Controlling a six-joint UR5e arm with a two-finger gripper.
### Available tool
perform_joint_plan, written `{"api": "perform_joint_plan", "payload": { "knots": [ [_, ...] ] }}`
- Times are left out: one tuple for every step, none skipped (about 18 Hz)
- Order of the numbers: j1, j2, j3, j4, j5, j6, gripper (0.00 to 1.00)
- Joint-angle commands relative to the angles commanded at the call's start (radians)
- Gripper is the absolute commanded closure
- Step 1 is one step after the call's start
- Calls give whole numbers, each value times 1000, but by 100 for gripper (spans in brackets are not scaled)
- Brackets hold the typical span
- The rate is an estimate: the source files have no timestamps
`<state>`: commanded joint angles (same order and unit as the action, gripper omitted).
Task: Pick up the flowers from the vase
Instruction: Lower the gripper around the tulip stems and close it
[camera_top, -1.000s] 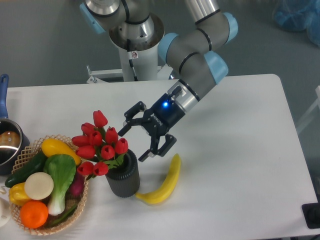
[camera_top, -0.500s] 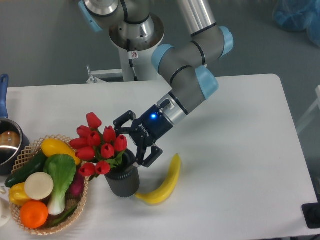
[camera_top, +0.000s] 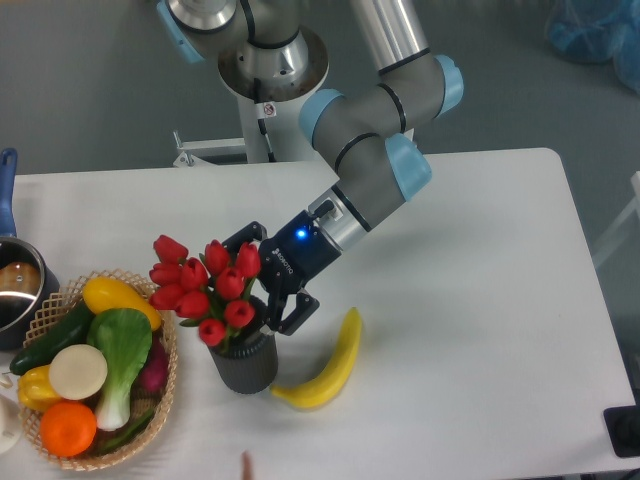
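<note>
The flowers (camera_top: 203, 283), a bunch of red tulip buds with green leaves, stand in the dark grey ribbed vase (camera_top: 246, 367) at the table's front left. My gripper (camera_top: 264, 291) reaches in from the right, just above the vase's rim. Its fingers are open around the stems below the buds. The fingertips are partly hidden behind the buds and leaves. The bunch stands tight and nearly upright against the gripper.
A yellow banana (camera_top: 332, 366) lies right of the vase, just under the gripper. A woven basket (camera_top: 165, 392) of vegetables and fruit sits just left of the vase. A blue-handled metal saucepan (camera_top: 14, 292) sits at the left edge.
My gripper has moved left and down to the vase's mouth. The flower bunch has shifted right and up and drawn together.
</note>
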<state>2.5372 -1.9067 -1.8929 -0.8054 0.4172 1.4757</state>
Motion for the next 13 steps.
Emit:
{"api": "perform_joint_plan", "payload": {
  "knots": [
    [-2, -2, 0, 0, 0, 0, 0],
    [-8, -2, 0, 0, 0, -2, 0],
    [-11, 1, 0, 0, 0, -2, 0],
    [-11, 3, 0, 0, 0, -5, 0],
    [-11, 3, 0, 0, -2, -6, 5],
    [-11, 3, -2, 0, -2, -6, 18],
    [-12, 3, -2, -2, -2, -8, 29],
    [-11, 3, -3, 0, -2, -11, 31],
    [-11, 3, -2, 0, -2, -12, 31],
    [-11, 3, -3, 0, -2, -12, 31],
    [-11, 3, -3, 0, -2, -12, 34],
    [-11, 3, -3, 0, -2, -12, 36],
    [-11, 3, -3, 0, -2, -12, 37]
  ]
}}
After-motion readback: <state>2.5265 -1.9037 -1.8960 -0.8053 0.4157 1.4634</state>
